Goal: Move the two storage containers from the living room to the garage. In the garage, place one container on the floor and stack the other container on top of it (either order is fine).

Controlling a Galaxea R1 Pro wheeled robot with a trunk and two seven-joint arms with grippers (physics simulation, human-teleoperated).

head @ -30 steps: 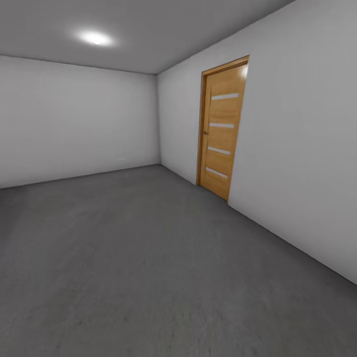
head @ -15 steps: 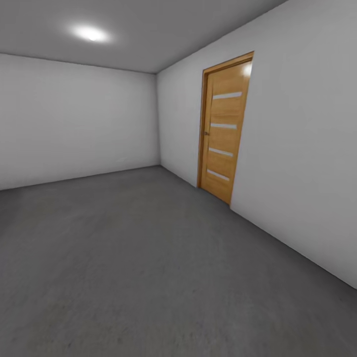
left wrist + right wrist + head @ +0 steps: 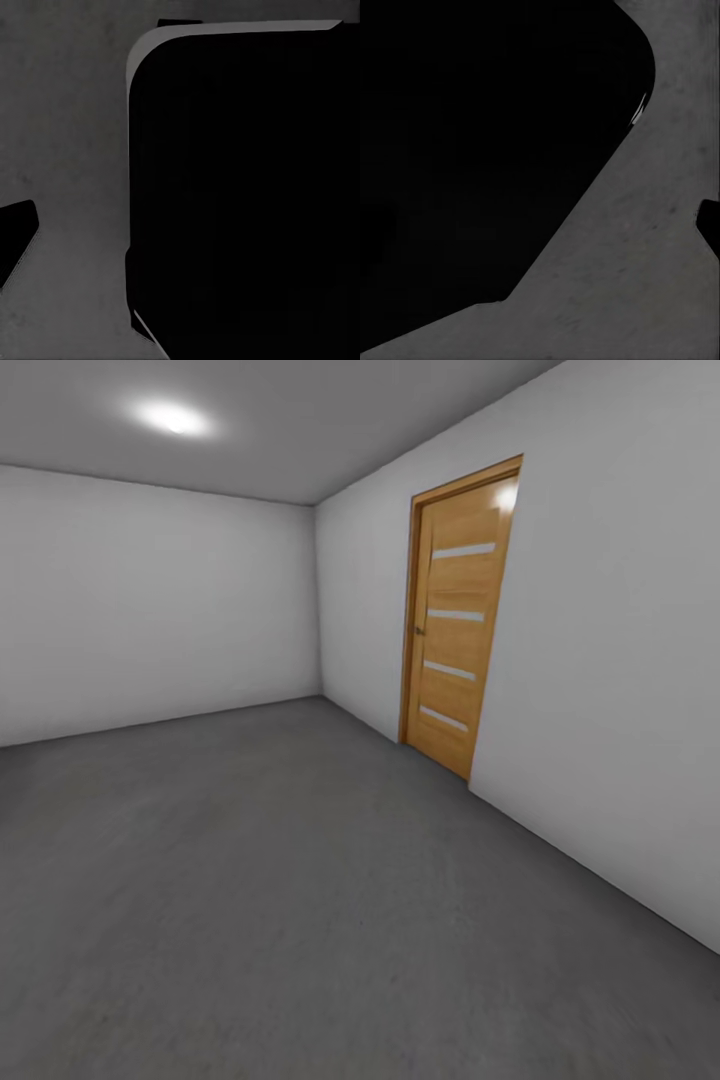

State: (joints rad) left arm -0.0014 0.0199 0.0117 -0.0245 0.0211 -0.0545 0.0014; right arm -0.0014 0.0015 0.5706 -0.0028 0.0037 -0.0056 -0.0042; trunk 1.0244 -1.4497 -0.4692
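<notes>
Head view takes in a bare room with plain white walls point(image 3: 150, 600) and a dark grey, mottled concrete floor point(image 3: 280, 900), which reads as the garage. A closed light-wood panelled door point(image 3: 455, 630) with four pale horizontal strips stands in the right-hand wall, and a round ceiling light point(image 3: 170, 417) glows at far left. Since a second ago the door has slid a little rightward and grown slightly, and the light has drifted up and left; the whole picture shifts together, so the camera is turning or rolling forward (the room itself is not moving). Both wrist views look down on the same grey concrete past large black shapes, which I take for parts of the robot's own body. Finger state on either arm: cannot tell, as no fingertips can be made out clearly. No orange-red storage container appears in these frames, so where the two bins sit, and whether either is being carried, cannot be told from here. Judgement: the robot is in transit through the garage, and the open floor near and left of the door looks like ample room for setting one bin down and stacking the other.
</notes>
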